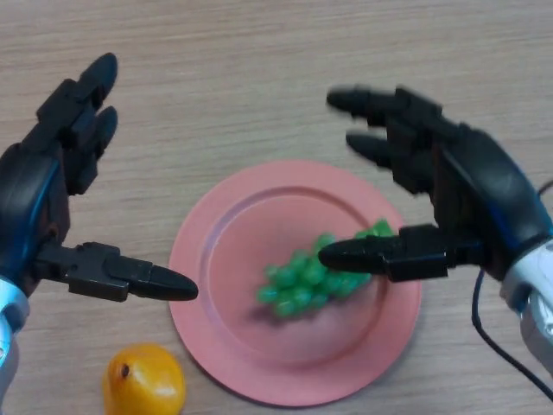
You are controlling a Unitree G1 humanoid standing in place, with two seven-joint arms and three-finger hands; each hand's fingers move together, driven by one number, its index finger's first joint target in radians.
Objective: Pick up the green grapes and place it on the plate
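Wood table (259,78) | one plate (216,259) | one grape bunch (302,281) | one orange (144,380) | left robot hand (43,190), right robot hand (467,190) both open-fingered

Both hands matte black w/ blocky, segmented casings. Left hand (39,203): thick fingers w/ rounded tips, thumb a squared block tapering to a smooth point, blue sheen along the back. Right hand (471,194): same build, broad domed back. Wrists pale grey-white below the black shells.

Robot test bench: bare wooden table (259,78)
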